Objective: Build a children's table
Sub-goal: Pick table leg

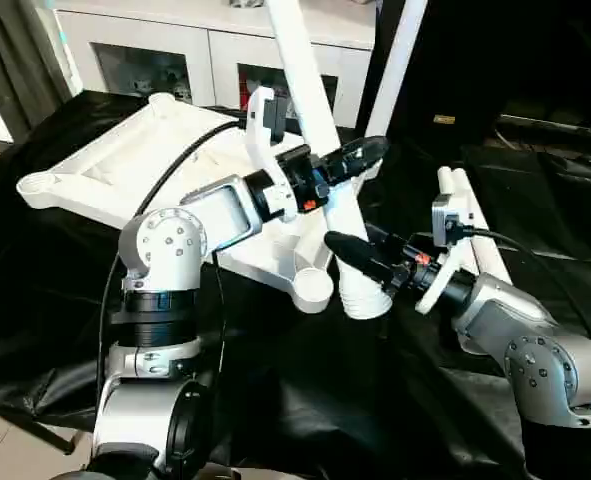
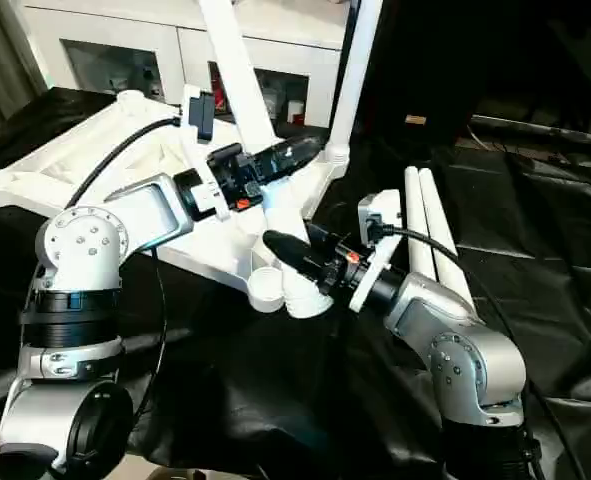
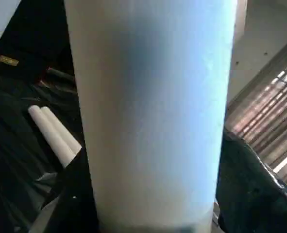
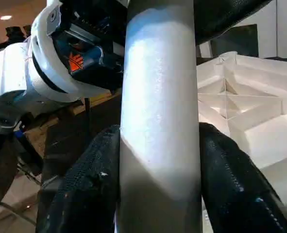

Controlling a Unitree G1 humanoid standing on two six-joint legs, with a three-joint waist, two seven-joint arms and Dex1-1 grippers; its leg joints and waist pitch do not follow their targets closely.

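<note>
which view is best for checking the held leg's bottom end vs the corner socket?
Right eye view: the leg's flared end sits beside the near corner socket, not in it. Left eye view shows the same. The wrist views show its shaft close up, with the right pincer's fingers on either side in the right one.

Silver forearms [image 1: 225, 210], black cables [image 1: 165, 175], black-fingered tools, orange markings.

- You get no readable text, number or brand anywhere in these views.
- You can see a small gold plate [image 1: 444, 120] on the dark panel behind the table, but its marks are too small to read.
- You can see an orange mark [image 4: 75, 62] on the left gripper's wrist; it spells nothing legible.
</note>
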